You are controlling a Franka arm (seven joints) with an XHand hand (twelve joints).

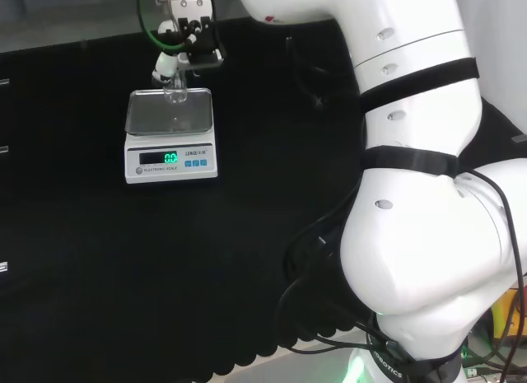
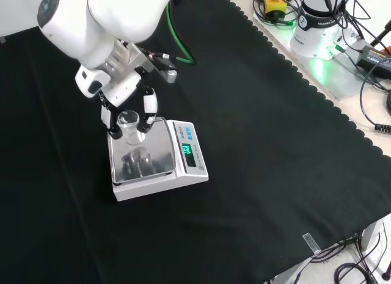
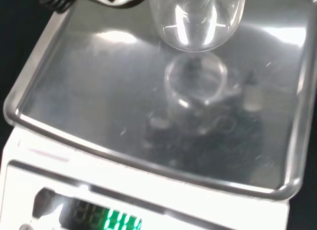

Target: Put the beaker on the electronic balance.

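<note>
A white electronic balance [image 1: 150, 118] with a steel pan and a lit green display stands on the black cloth at the left of the head view. The hand [image 1: 188, 39] hangs over the pan's far edge, shut on a small clear glass beaker [image 1: 175, 91]. In the front view the fingers [image 2: 148, 105] curl round the upright beaker [image 2: 129, 125] above the balance's [image 2: 160, 165] far end. Through the wrist view the beaker's base [image 3: 195, 20] sits just over the pan [image 3: 74, 101], mirrored in it. Whether the base touches the pan I cannot tell.
The arm's white links [image 1: 412, 193] take up the right of the head view. A green cable [image 2: 180, 49] trails from the wrist. The cloth's scalloped edge [image 2: 317, 91] runs along the right of the front view, with the arm's base [image 2: 317, 27] and cables beyond it.
</note>
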